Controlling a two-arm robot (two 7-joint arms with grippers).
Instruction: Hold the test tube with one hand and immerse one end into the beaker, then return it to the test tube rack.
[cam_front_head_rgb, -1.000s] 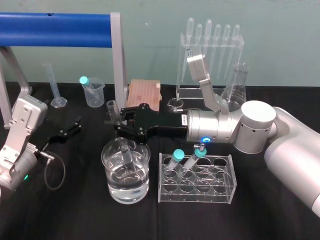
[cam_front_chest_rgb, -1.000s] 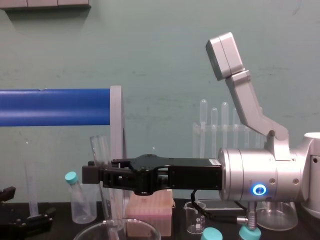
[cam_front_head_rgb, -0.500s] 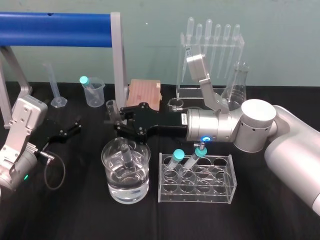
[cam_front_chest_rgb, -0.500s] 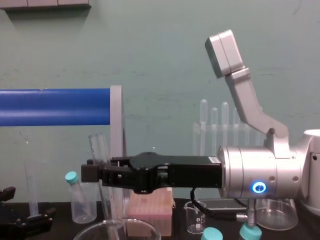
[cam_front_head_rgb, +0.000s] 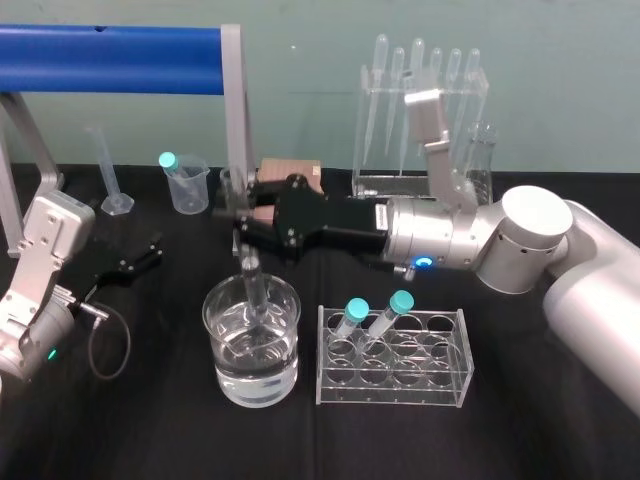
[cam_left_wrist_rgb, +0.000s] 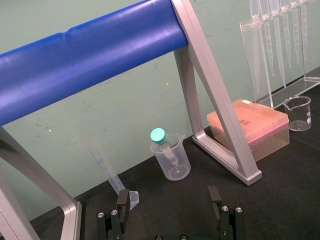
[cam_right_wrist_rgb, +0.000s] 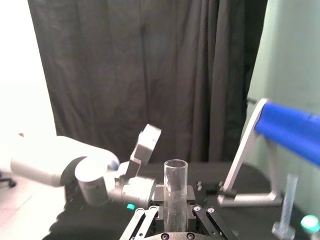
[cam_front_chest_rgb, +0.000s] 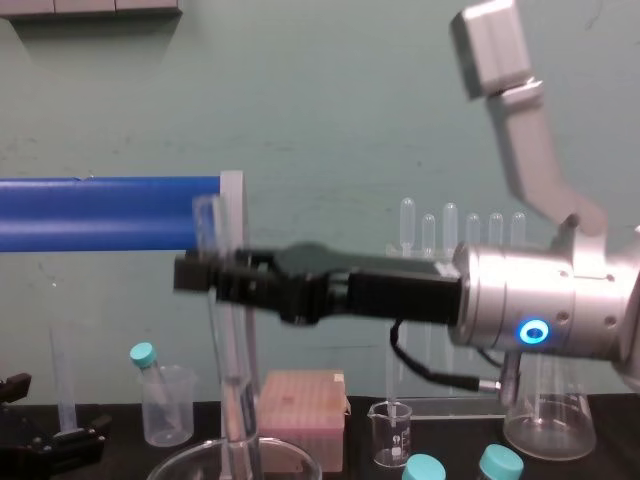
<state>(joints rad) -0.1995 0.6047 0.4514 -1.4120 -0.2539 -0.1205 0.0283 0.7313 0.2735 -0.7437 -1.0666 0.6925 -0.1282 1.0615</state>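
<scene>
One black right gripper (cam_front_head_rgb: 243, 215) is clamped on the upper part of one long, clear, uncapped glass test tube (cam_front_head_rgb: 252, 285). The tube stands near upright with a slight tilt. Its lower end is inside the rim of one wide clear glass beaker (cam_front_head_rgb: 212, 306) that is part full of water. Whether the tip touches the water, cannot tell. In the chest view the tube (cam_front_chest_rgb: 233, 385) drops from the gripper (cam_front_chest_rgb: 205, 272) down into the beaker.

One tall clear acrylic pipette rack (cam_front_head_rgb: 364, 120) stands at the back wall, well apart from the tube. It holds a row of slim pipettes, some hidden by the arm, so no count.

One left gripper (cam_left_wrist_rgb: 167, 217) is parked low at the far left of the black table (cam_front_head_rgb: 150, 430), fingers spread wide.

Also:
- one low clear rack (cam_front_head_rgb: 445, 365) just beside the beaker, holding two teal-capped tubes
- one cloudy plastic beaker (cam_front_head_rgb: 190, 190) with one teal-capped tube
- one graduated cylinder (cam_front_head_rgb: 110, 180)
- one pink box (cam_left_wrist_rgb: 250, 127)
- one tiny glass beaker (cam_left_wrist_rgb: 298, 111)
- one conical flask (cam_front_head_rgb: 482, 150)
</scene>
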